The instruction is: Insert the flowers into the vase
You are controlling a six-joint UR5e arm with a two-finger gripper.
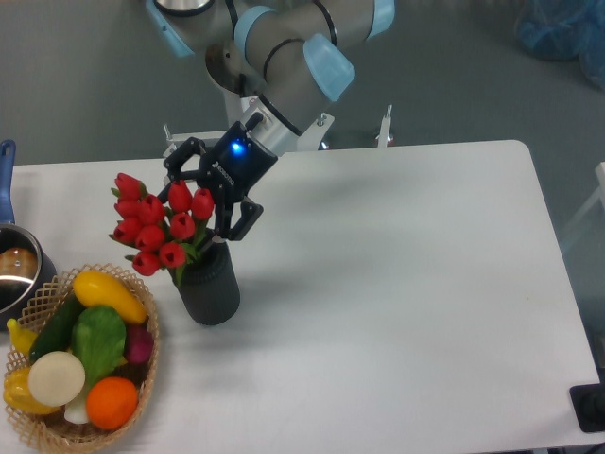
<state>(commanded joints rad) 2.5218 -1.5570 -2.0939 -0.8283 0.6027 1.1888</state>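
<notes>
Ten tulips (156,225) in vase (210,284), fingers (248,219) open.

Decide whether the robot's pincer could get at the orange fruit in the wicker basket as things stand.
Probably yes: the round orange fruit lies uncovered on top at the woven wicker basket's near edge. The black two-finger pincer stands by the red tulips, so it must first clear them.

The vase (211,287) stood on the table (406,284), left of centre. The flowers (156,223) sat in its mouth, leaning left. The gripper (210,194) hung just above. A basket (142,397) lay front-left; a pot (17,274) at the left edge.
</notes>
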